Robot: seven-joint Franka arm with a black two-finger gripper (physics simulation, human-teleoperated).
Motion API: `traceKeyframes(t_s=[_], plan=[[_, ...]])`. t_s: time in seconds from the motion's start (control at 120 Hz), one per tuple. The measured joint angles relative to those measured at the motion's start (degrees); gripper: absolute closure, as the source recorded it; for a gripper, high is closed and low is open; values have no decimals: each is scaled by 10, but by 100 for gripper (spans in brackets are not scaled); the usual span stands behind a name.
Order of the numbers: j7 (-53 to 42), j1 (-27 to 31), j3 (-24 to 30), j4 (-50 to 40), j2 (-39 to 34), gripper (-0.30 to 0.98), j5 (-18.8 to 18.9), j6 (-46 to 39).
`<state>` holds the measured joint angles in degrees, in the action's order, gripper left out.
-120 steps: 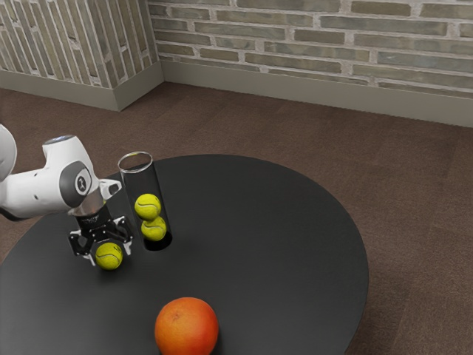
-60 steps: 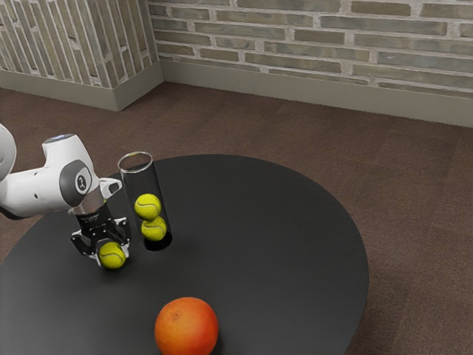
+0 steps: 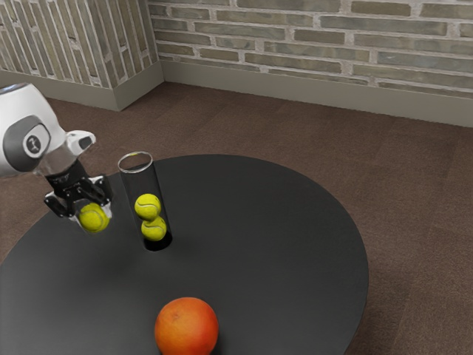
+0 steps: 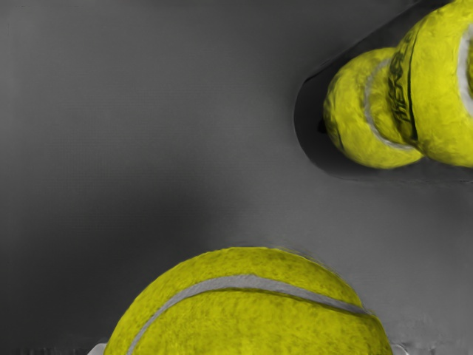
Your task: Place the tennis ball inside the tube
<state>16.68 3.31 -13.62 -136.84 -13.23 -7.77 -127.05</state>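
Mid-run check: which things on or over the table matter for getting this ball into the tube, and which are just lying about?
For the job:
- tennis ball, held above the table
- gripper, shut on that ball
- clear tube, upright, two balls inside

Just lying about:
- orange fruit

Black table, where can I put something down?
Bare tabletop runs from the tube and orange to the rim at the exterior view's right. Crowded: beside the tube, where the end effector holds a tennis ball.
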Motion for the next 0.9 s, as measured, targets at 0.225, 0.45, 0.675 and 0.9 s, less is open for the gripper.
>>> traceKeyframes(t_s=[0.225, 0.45, 0.675, 0.9], plan=[[54, -4, 46, 161, -11, 36, 78, 131], [89, -32, 50, 318, 99, 35, 94, 235], [113, -44, 57, 362, 138, 35, 90, 269], [130, -56, 53, 392, 175, 36, 84, 277]])
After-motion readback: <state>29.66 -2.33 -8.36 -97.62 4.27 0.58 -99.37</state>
